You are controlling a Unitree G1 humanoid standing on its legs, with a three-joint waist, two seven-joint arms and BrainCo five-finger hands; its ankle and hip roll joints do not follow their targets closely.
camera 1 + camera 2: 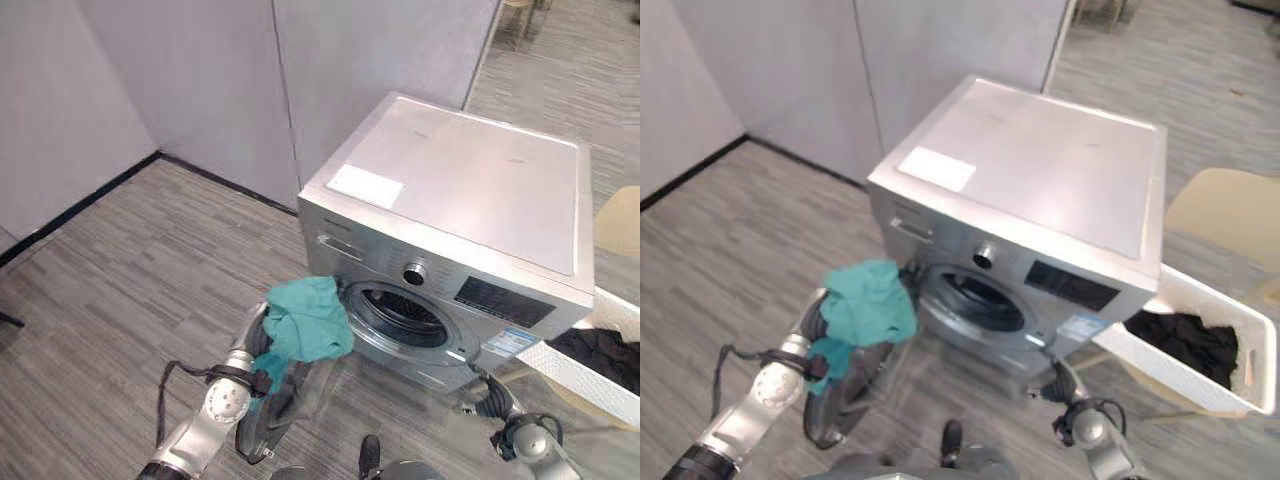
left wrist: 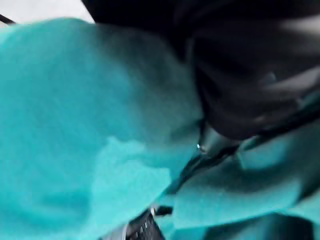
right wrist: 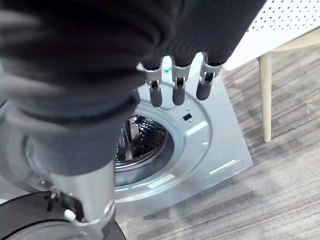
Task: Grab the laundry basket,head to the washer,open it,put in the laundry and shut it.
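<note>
Left hand [image 1: 262, 352] fingers pinching teal cloth [image 1: 308, 318] beside open washer [image 1: 405, 318]; right hand [image 3: 177, 75] fingers straight

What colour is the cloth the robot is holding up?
Teal cloth, clearest in the left eye view.

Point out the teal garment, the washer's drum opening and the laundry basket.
teal garment [image 1: 308, 318], left eye view, on the bunched middle of the cloth.
drum opening [image 1: 402, 315], left eye view, on the dark inside of the porthole.
laundry basket [image 1: 1140, 357], right eye view, on its white perforated front wall.
</note>
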